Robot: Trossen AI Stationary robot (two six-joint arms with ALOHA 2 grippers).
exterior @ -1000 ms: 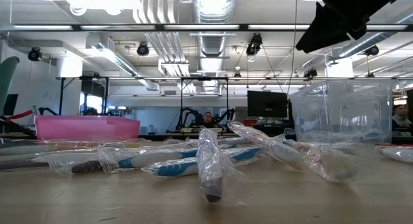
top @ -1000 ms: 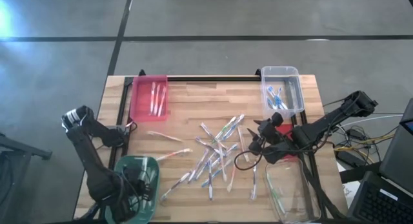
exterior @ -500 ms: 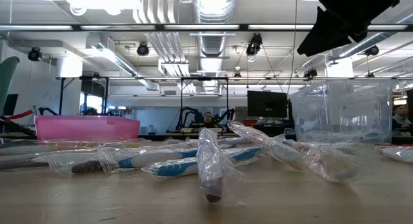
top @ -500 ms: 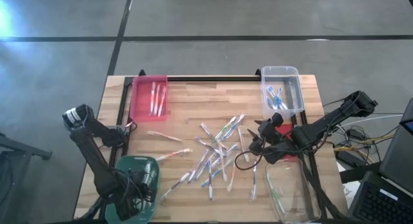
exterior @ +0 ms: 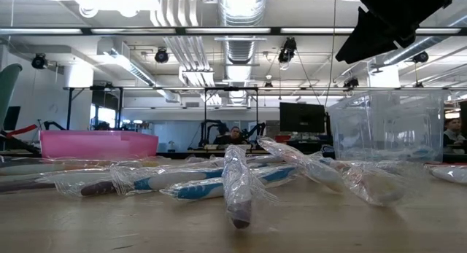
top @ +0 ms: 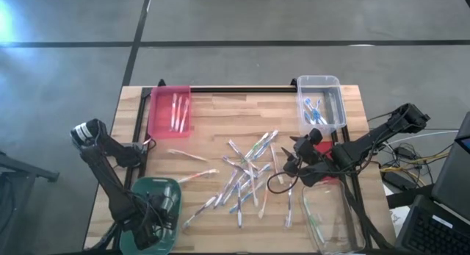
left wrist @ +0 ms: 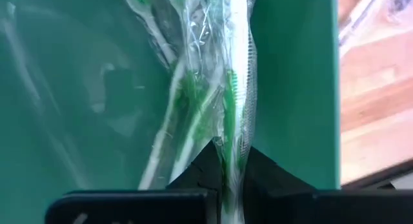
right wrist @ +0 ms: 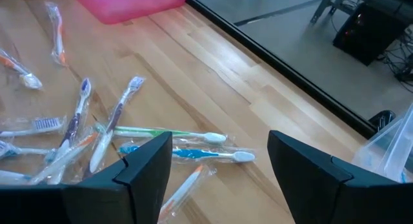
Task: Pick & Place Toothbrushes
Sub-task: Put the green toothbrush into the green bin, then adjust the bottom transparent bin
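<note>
Overhead, my left arm hides what my wrist shows: left jaws pinch a green toothbrush (left wrist: pixel 233 88) inside the green bin (left wrist: pixel 293 88) (right jaws gape).

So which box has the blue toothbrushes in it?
The clear box at the table's far right corner. Blue toothbrushes lie inside it; the pink box holds pink ones, the green box green ones.

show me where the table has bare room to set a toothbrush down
Bare wood lies between the pink bin and the clear bin along the far edge, and left of the loose toothbrushes, above the green bin. The middle is crowded, with the right end effector beside it.
</note>
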